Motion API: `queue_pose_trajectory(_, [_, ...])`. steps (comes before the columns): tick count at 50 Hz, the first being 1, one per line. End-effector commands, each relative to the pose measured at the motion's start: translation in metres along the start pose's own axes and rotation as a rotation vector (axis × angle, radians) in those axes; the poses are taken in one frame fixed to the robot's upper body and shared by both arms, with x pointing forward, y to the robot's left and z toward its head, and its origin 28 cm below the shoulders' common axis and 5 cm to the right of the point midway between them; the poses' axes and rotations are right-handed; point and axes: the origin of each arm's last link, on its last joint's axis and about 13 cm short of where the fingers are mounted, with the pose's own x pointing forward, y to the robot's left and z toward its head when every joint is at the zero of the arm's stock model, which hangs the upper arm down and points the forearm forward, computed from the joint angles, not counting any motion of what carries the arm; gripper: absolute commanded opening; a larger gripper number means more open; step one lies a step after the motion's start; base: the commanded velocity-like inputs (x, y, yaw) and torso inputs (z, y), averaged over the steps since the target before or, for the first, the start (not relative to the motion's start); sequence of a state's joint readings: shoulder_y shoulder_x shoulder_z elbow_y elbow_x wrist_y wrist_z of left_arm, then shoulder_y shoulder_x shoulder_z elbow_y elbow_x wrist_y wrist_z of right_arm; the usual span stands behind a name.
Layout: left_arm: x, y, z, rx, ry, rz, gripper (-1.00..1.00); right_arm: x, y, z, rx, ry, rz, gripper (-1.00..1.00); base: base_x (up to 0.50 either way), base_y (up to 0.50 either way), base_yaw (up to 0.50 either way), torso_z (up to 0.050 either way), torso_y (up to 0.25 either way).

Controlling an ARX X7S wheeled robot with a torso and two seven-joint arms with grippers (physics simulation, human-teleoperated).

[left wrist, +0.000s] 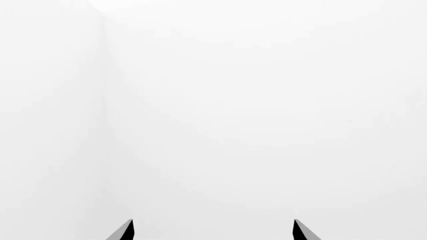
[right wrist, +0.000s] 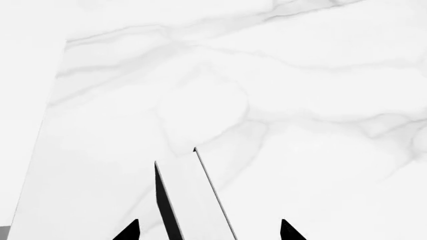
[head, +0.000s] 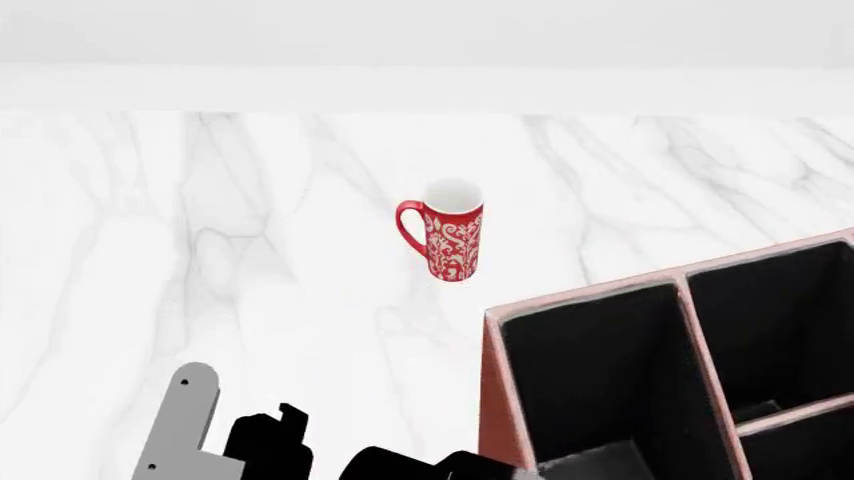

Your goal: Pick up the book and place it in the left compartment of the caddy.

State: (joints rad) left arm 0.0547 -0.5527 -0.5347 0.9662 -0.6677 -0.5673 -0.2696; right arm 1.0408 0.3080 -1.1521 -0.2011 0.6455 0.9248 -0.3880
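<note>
White, featureless surface fills the left wrist view; the left gripper shows two dark fingertips spread wide with nothing between them. Head view: the marble tabletop carries a red-and-white patterned mug at 12 o'clock, upright, handle toward 9 o'clock. The caddy sits at 4 o'clock, well apart from the mug; the left compartment is its nearest black-lined slot, and a pale shape at its lower edge cannot be identified. Right wrist view: the book stands edge-on between the fingertips of the right gripper, over marble. Finger contact with the book cannot be determined.
</note>
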Motion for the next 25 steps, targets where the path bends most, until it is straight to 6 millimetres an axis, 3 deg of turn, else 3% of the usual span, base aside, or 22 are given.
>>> queue_pose_trajectory(1, [0.000, 0.000, 0.001, 0.001, -0.002, 0.000, 1.00, 0.009, 0.002, -0.007, 0.017, 0.020, -0.006, 1.00, 0.00, 0.00, 0.00, 0.000, 0.000])
queue_pose_trajectory(25, [-0.001, -0.001, 0.001, 0.004, -0.006, -0.005, 1.00, 0.022, 0.004, -0.023, 0.006, 0.083, -0.011, 1.00, 0.00, 0.00, 0.00, 0.000, 0.000])
